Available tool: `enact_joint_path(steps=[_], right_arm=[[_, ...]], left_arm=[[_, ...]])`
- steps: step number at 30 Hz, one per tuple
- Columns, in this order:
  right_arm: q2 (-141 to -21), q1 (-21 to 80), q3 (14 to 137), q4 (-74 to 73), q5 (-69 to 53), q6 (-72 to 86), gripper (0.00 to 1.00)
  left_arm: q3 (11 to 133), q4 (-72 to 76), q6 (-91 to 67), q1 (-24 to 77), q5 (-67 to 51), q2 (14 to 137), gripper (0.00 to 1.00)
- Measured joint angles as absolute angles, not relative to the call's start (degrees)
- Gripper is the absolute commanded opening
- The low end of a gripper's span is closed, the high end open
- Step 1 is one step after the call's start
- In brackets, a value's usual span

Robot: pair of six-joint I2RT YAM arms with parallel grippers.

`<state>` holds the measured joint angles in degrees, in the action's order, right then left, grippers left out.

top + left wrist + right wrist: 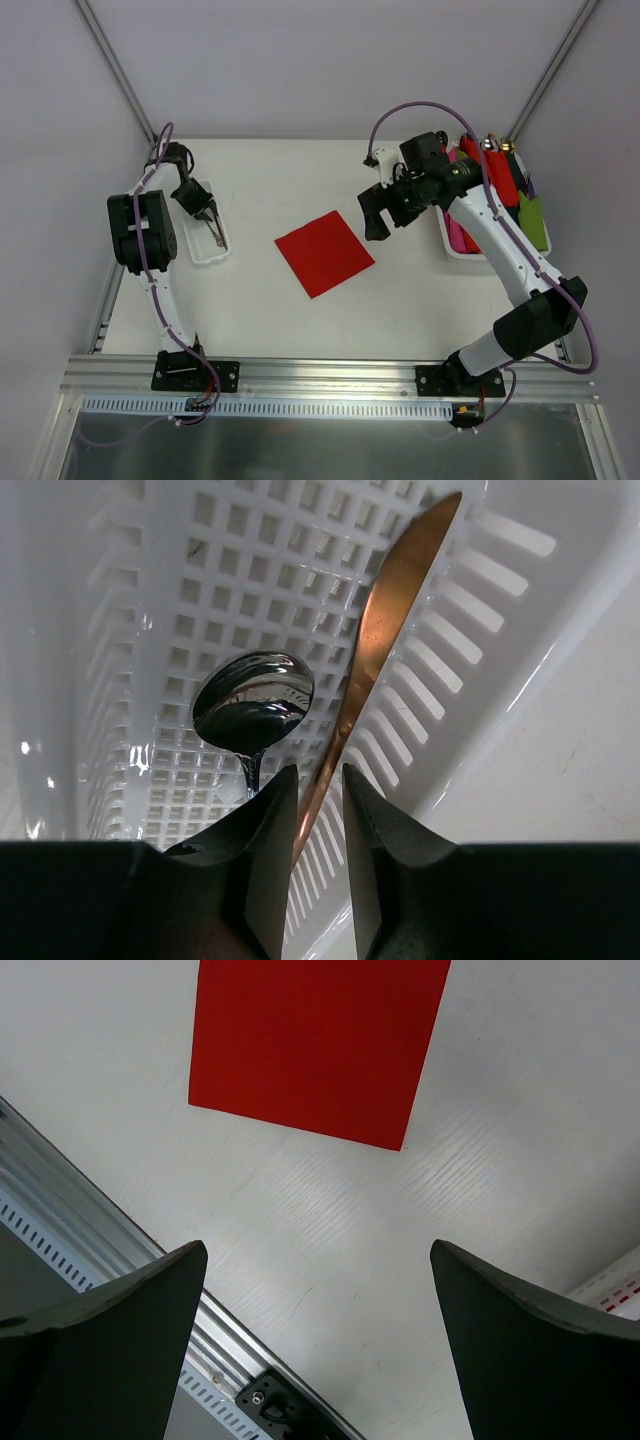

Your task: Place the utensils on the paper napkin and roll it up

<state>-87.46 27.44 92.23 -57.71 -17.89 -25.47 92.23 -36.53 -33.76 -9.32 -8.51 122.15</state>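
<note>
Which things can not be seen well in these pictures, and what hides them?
- Left wrist view: the handles of the spoon and the knife are hidden behind the left gripper.
- Right wrist view: the top edge cuts off the paper napkin.
- Top view: the utensils in the white basket are too small to count, partly under the left arm.

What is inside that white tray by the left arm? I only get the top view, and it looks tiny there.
Observer: The left wrist view shows a spoon and a knife lying in the slotted basket.
Operator: Has it grabbed one?
Observer: The left jaws stand slightly apart, the knife's handle in the gap; a grip I cannot confirm.
Operator: And the right arm?
Observer: Its wrist view shows the right jaws wide open, nothing between them, the red napkin ahead on the table.
</note>
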Motion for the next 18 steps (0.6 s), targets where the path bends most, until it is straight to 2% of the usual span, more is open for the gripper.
enact_joint_path(steps=[6, 18], right_arm=[[-87.5, 26.5, 92.2, -57.7, -17.9, -24.8, 0.99], [-87.5, 24.9, 92.2, -57.7, -17.9, -23.9, 0.99]], left_arm=[[92.4, -36.6, -33.9, -9.3, -8.5, 122.3, 0.26], [94.5, -39.4, -33.4, -8.9, -6.4, 123.4, 0.16]])
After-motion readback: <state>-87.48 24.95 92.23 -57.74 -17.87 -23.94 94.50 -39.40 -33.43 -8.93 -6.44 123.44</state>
